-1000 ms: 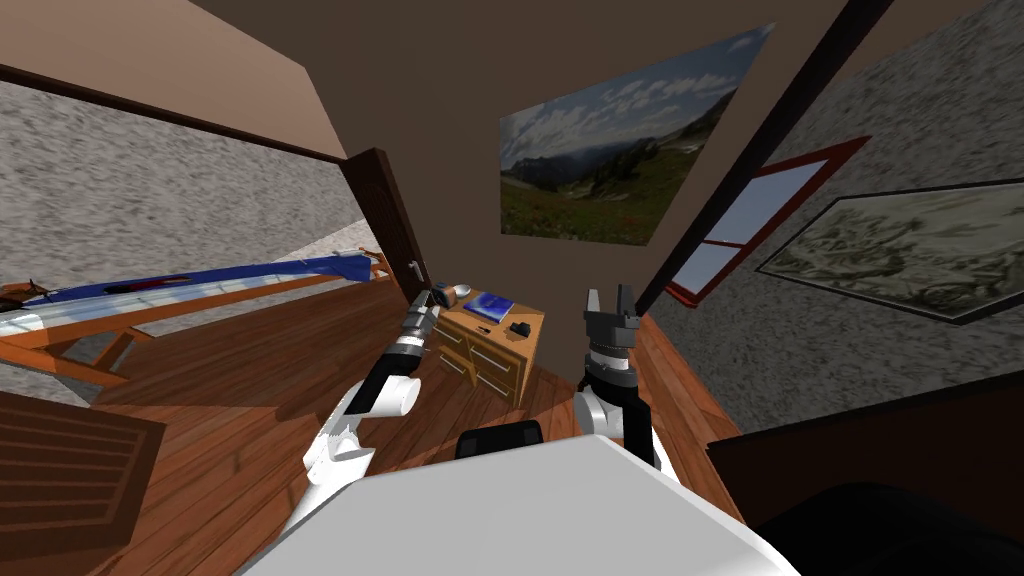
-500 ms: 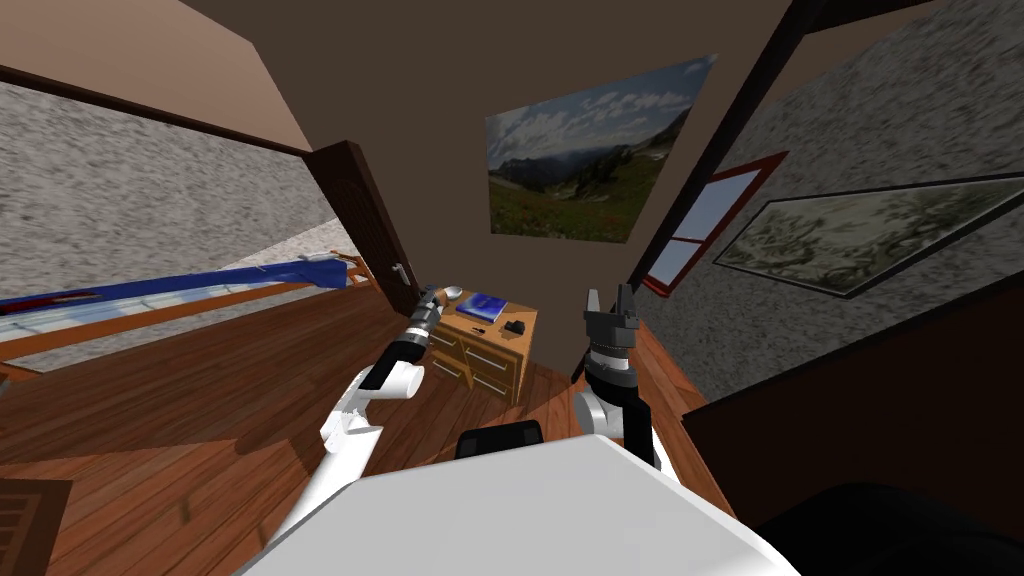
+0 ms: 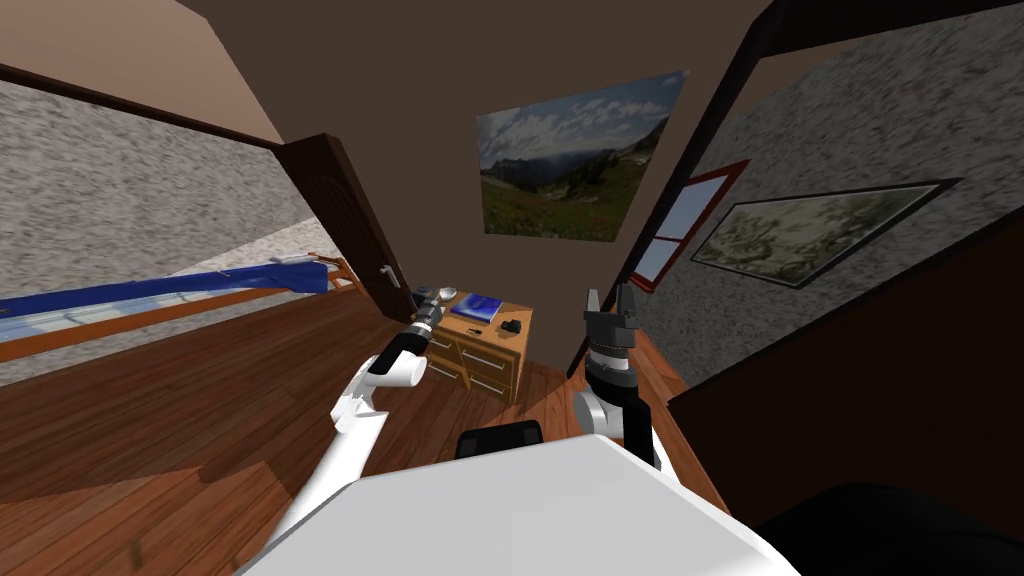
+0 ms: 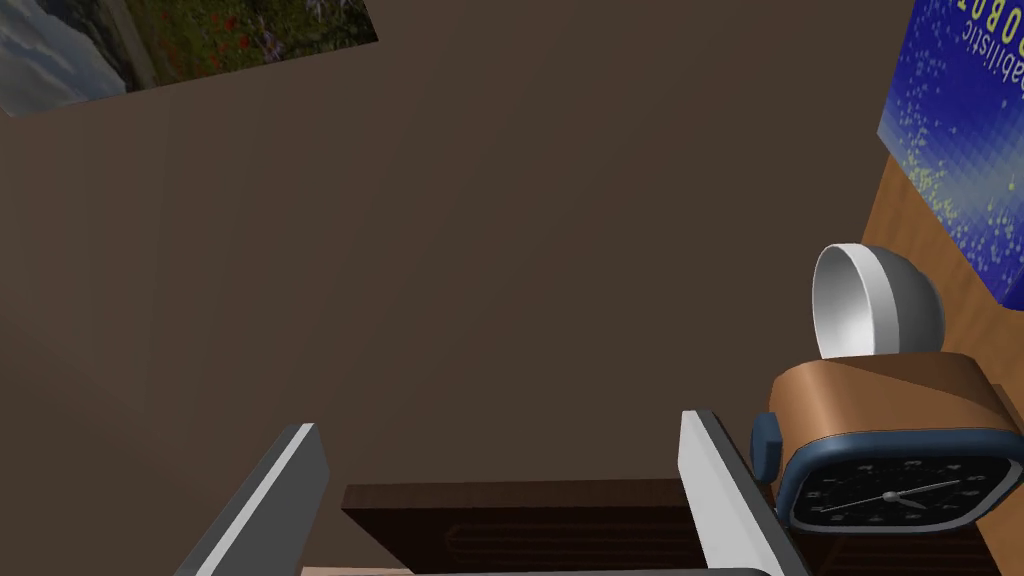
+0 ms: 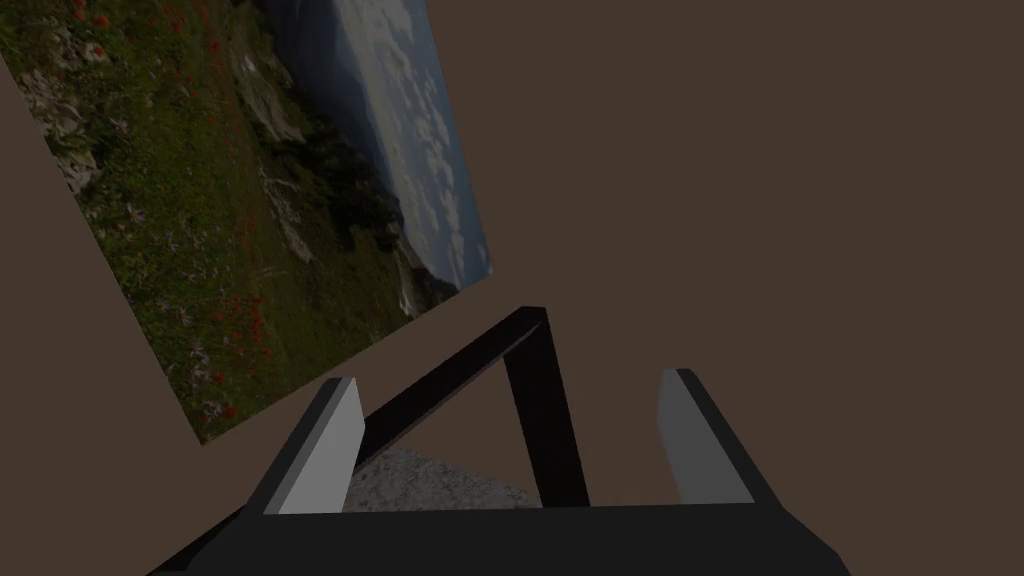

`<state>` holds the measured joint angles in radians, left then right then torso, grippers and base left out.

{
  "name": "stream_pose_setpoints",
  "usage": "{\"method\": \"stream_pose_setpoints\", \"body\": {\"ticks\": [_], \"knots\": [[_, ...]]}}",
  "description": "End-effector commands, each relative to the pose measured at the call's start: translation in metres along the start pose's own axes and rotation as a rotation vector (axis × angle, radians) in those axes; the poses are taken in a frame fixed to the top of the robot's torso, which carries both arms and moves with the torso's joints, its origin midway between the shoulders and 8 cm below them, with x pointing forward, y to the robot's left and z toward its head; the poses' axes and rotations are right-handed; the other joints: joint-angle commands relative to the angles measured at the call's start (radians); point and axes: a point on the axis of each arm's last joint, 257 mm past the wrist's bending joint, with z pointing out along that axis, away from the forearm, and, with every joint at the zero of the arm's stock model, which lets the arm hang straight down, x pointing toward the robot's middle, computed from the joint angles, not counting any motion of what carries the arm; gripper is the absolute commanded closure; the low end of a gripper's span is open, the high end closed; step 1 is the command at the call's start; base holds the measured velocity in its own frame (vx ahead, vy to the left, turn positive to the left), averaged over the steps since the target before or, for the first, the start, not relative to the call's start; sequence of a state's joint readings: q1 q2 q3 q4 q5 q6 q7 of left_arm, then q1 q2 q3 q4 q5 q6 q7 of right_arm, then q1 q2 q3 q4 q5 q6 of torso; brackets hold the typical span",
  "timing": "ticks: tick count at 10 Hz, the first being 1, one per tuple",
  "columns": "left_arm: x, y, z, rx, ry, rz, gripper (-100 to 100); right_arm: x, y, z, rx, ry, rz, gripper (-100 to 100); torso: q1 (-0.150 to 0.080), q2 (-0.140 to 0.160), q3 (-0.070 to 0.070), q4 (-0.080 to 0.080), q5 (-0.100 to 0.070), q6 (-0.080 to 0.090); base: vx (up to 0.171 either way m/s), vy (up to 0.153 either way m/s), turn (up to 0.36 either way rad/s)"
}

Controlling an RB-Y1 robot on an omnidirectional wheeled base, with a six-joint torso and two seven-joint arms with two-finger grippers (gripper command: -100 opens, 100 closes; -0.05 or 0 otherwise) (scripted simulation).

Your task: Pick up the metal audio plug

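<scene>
Hovering left gripper (image 4: 497, 425) at dresser (image 3: 492, 362) corner beside clock (image 4: 885, 470), fingers spread and empty, readying for what looks like the plug (image 3: 473, 331) lying mid-dresser | right gripper (image 3: 609, 297) idling spread off dresser, giving room

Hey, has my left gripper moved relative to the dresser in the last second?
Yes: the left gripper moved rightward by the bowl at the left end of the dresser; my camera turned too.

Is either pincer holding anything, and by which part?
Nothing is held. The left pincer stands open and empty beside the clock; the right pincer is open and empty too.
</scene>
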<state>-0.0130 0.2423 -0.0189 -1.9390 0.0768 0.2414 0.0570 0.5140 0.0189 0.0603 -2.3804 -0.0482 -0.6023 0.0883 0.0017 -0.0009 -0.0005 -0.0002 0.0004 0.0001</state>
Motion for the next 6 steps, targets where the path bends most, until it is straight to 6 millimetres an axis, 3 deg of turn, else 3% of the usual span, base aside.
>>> {"method": "stream_pose_setpoints", "body": {"ticks": [1, 2, 3, 6], "knots": [[-0.002, 0.011, 0.007, -0.046, -0.002, 0.006, -100, 0.0, 0.0, 0.0, 0.0, 0.0, 0.0, 0, 0.0, 0.0, 0.0, 0.0, 0.0, 0.0, -0.011, 0.042, -0.159], [-0.002, 0.013, 0.007, -0.054, -0.002, 0.006, -100, 0.0, 0.0, 0.0, 0.0, 0.0, 0.0, 0, 0.001, 0.0, 0.0, 0.0, 0.0, -0.001, -0.008, 0.021, 0.014], [-0.005, 0.02, 0.018, -0.089, -0.004, 0.016, -100, 0.0, 0.0, 0.0, 0.0, 0.0, 0.0, 0, 0.0, 0.0, 0.0, 0.0, 0.0, -0.001, -0.011, 0.024, -0.244], [-0.01, 0.036, 0.028, -0.164, -0.009, 0.024, -100, 0.0, 0.0, 0.0, 0.0, 0.0, 0.0, 0, 0.001, 0.0, 0.0, 0.0, 0.0, 0.0, -0.008, 0.044, -0.179]]}}
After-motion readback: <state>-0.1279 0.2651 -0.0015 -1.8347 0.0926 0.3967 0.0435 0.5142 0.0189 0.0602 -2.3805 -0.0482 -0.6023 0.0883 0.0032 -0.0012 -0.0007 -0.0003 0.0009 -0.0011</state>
